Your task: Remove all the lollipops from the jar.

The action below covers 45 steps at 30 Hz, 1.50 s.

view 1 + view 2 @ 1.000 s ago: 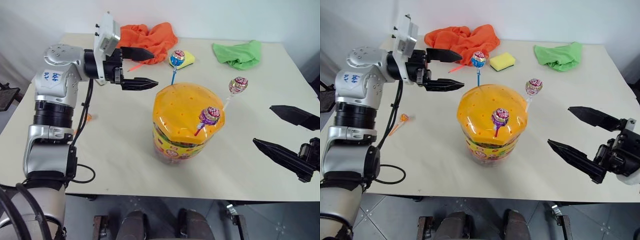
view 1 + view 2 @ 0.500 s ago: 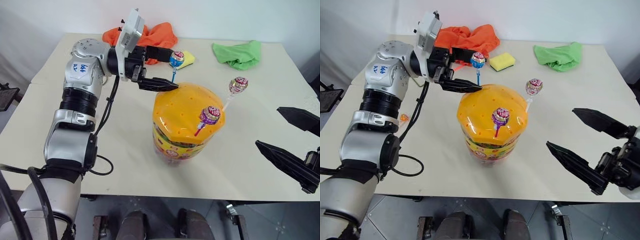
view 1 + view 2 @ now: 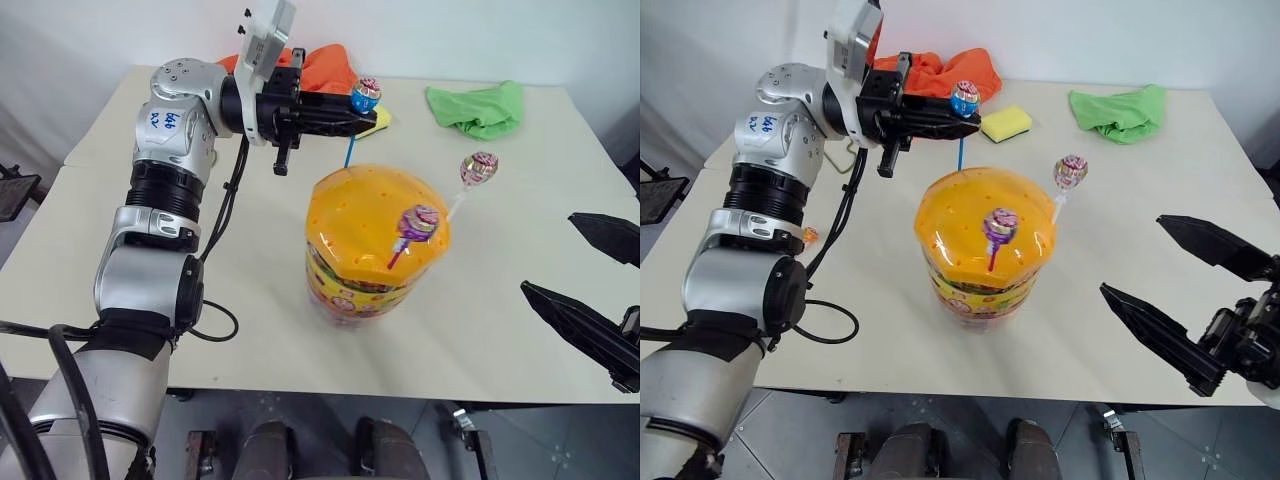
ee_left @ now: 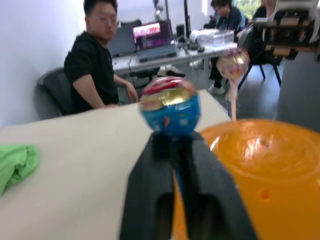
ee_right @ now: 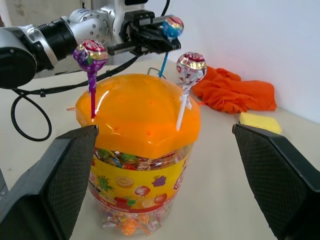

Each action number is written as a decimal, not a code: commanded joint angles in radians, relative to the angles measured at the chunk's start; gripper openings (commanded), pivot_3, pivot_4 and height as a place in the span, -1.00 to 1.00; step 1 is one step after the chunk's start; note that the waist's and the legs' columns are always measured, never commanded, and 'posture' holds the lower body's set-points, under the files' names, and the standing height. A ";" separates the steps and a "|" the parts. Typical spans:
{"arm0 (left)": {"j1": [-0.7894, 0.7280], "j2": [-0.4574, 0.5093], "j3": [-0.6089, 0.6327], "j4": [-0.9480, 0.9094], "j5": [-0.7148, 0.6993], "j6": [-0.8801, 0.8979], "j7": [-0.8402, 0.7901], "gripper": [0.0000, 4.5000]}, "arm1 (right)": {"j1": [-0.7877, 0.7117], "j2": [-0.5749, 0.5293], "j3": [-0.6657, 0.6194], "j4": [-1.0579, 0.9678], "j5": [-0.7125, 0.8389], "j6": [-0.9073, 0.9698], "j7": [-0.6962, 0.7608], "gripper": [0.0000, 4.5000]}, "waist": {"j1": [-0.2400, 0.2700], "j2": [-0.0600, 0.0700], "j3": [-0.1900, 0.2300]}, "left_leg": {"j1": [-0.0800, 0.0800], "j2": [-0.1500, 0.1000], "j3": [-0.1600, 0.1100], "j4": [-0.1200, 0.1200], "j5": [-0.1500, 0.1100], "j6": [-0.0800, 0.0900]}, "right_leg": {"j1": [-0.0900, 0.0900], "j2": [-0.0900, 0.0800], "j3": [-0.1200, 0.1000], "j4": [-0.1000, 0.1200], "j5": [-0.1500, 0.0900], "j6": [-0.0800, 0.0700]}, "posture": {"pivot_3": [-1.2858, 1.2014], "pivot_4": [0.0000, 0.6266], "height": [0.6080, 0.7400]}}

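Left eye view | left gripper (image 3: 352,112) clenched on blue lollipop (image 3: 365,96) — stick (image 3: 349,150) hangs toward jar (image 3: 372,240), probably just clear | right gripper (image 3: 598,289) agape, farther off

Clear jar (image 3: 360,290) with colourful label and holed orange dome lid (image 3: 372,215), upright mid-desk. Purple lollipop (image 3: 417,222) and pink lollipop (image 3: 477,169) planted in lid. Blue lollipop (image 3: 365,97) above rear rim, stick pinched in left claw (image 3: 362,118). Orange lollipop (image 3: 807,237) flat on desk.
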<state>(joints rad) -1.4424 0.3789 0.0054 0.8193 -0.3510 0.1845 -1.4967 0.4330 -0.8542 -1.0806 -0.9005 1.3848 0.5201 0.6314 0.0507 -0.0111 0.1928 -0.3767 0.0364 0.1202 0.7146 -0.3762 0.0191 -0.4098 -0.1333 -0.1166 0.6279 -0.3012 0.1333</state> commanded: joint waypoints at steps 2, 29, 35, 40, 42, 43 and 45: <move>-0.072 0.012 0.058 0.004 -0.003 -0.010 0.103 -1.00 | 0.004 -0.001 -0.028 0.001 0.001 -0.031 0.002 1.00 | -0.001 0.000 0.000 | 0.000 0.000 0.000 0.000 0.000 0.000 | 0.000 0.000 0.000 0.000 0.000 0.000 | 0.03 -0.52 1.00; 0.194 0.482 -0.153 0.002 0.492 0.593 0.695 -1.00 | -0.135 -0.097 0.122 0.190 -0.091 0.004 0.137 1.00 | -0.010 -0.003 0.001 | 0.000 0.000 0.000 -0.001 0.000 0.000 | 0.000 0.000 0.000 0.000 0.000 0.000 | 0.03 -0.52 1.00; 0.214 0.516 -0.209 0.082 0.580 0.656 0.771 -1.00 | -0.188 -0.103 0.171 0.220 -0.121 0.015 0.156 1.00 | 0.000 -0.007 -0.001 | 0.000 0.000 0.000 0.000 0.000 0.000 | 0.000 0.000 0.000 0.000 0.000 0.000 | 0.03 -0.52 1.00; 0.227 0.537 -0.288 0.065 0.639 0.716 0.706 -0.75 | -0.237 -0.103 0.214 0.233 -0.144 0.022 0.160 1.00 | -0.002 -0.008 -0.001 | 0.000 0.000 0.001 0.000 0.000 0.000 | 0.000 0.000 0.000 0.000 0.000 0.000 | 0.03 -0.52 1.00; 0.228 0.554 -0.308 0.025 0.649 0.734 0.667 -0.49 | -0.250 -0.102 0.222 0.236 -0.151 0.025 0.163 1.00 | -0.003 -0.008 -0.001 | 0.000 0.000 0.001 -0.001 0.000 0.000 | -0.001 0.000 0.000 0.000 0.000 0.000 | 0.03 -0.52 1.00; 0.226 0.561 -0.314 0.003 0.653 0.742 0.650 -0.36 | -0.253 -0.101 0.222 0.238 -0.153 0.026 0.165 1.00 | -0.004 -0.008 0.000 | 0.000 0.000 0.001 0.000 0.000 0.000 | -0.001 0.000 0.000 0.000 0.000 0.000 | 0.03 -0.52 1.00; 0.218 0.577 -0.319 -0.046 0.654 0.755 0.618 -0.08 | -0.257 -0.100 0.223 0.240 -0.158 0.030 0.170 1.00 | -0.004 -0.008 0.000 | 0.000 0.000 0.001 -0.001 0.000 0.000 | -0.001 0.000 0.000 0.000 0.000 0.000 | 0.03 -0.52 1.00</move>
<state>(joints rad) -1.2024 0.9234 -0.3137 0.8291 0.2809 0.9263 -0.8523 0.1810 -0.9455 -0.8382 -0.6589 1.2277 0.5494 0.7948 0.0467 -0.0194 0.1924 -0.3765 0.0366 0.1212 0.7141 -0.3764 0.0190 -0.4104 -0.1331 -0.1167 0.6282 -0.3012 0.1334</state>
